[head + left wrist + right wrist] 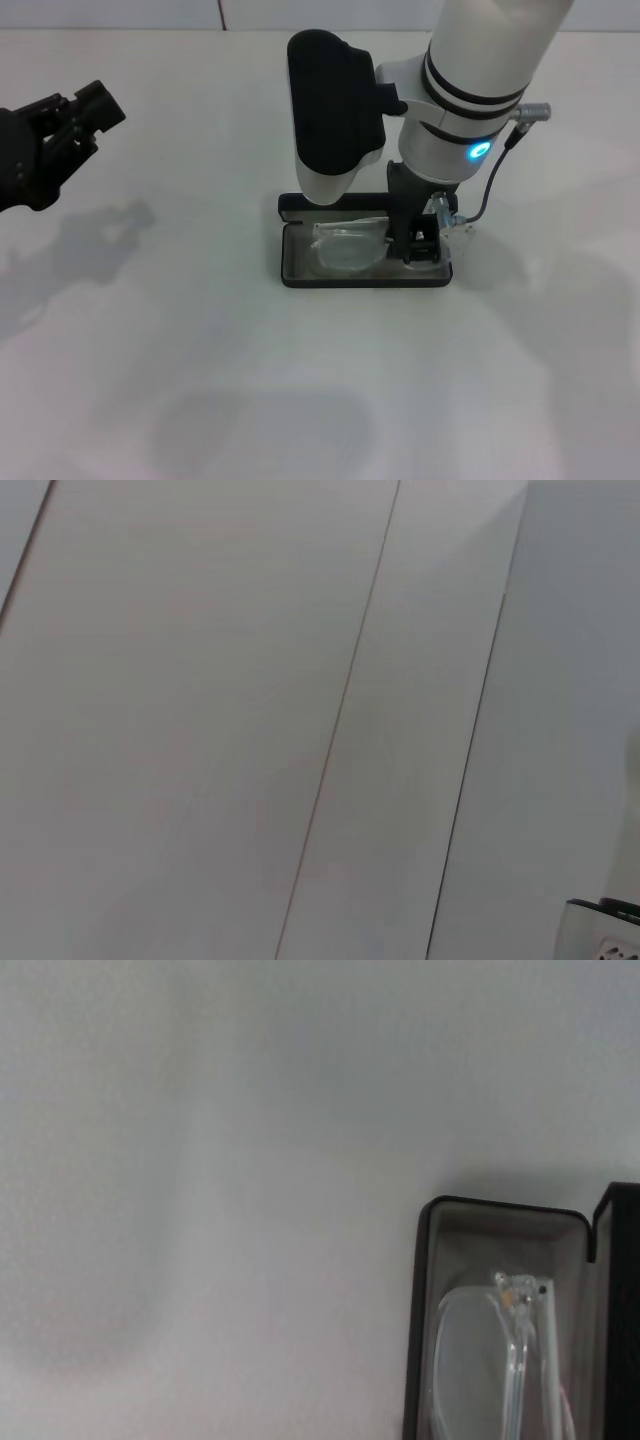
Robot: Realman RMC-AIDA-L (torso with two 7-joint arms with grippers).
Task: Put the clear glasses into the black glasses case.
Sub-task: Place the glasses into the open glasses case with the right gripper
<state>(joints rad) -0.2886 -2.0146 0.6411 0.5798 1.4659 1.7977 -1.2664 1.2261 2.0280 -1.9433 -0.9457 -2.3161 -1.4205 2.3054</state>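
The black glasses case [290,262] lies open at the table's middle, its lid [300,204] standing up along the far side. The clear glasses [347,246] hang from my right gripper just over the grey lining. My right gripper [417,243] reaches down into the right end of the case, at the middle of the glasses. The right wrist view shows one rounded end of the case [428,1290] with a clear lens [478,1360] inside. My left gripper [82,112] hangs parked above the table at the far left.
The white table [200,380] stretches all around the case. My right arm's large white and black wrist [335,110] hangs over the lid and hides part of it. The left wrist view shows mostly pale panels [200,720].
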